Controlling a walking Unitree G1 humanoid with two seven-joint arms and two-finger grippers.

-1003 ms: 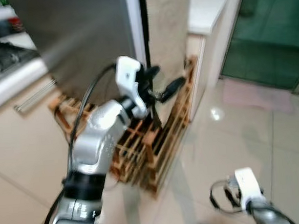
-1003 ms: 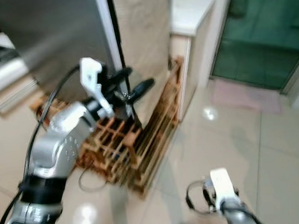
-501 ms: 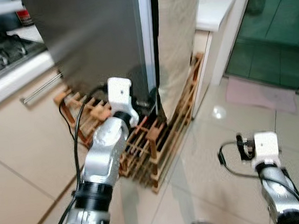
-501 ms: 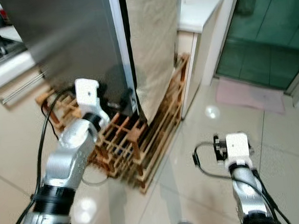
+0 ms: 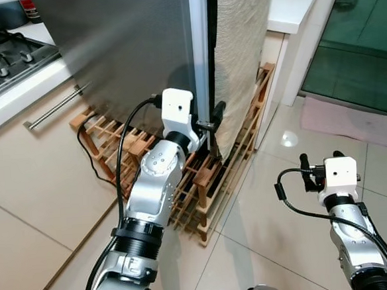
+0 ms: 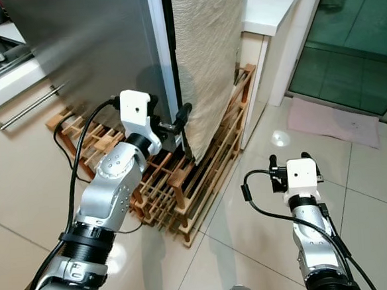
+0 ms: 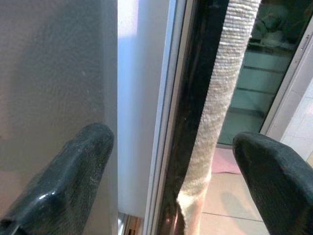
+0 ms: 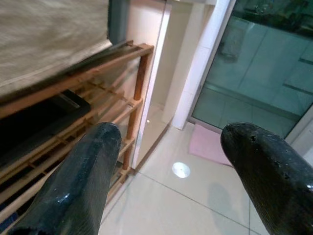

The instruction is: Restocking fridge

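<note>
The fridge (image 5: 127, 50) stands shut on a wooden rack (image 5: 203, 184), with a woven cloth (image 5: 240, 49) hung down its side, beside the bench (image 5: 17, 97) that carries the stove. The step in hand is judged to be the opening of the door. The left gripper (image 5: 208, 124) is held at the dark seam (image 7: 188, 112) at the door's edge, its fingers (image 7: 73, 181) spread wide, one against the grey door face and the other out past the cloth. To do this well, the edge itself should be caught, not the cloth (which would slip), and the door drawn outward in a steady arc. The right gripper (image 5: 319, 163) is held low over the floor tiles (image 5: 285, 225), fingers wide and empty.

Against the picture of a second ago, the left gripper has been brought down and in against the seam, the right arm has been raised, and the blur is gone.
</note>
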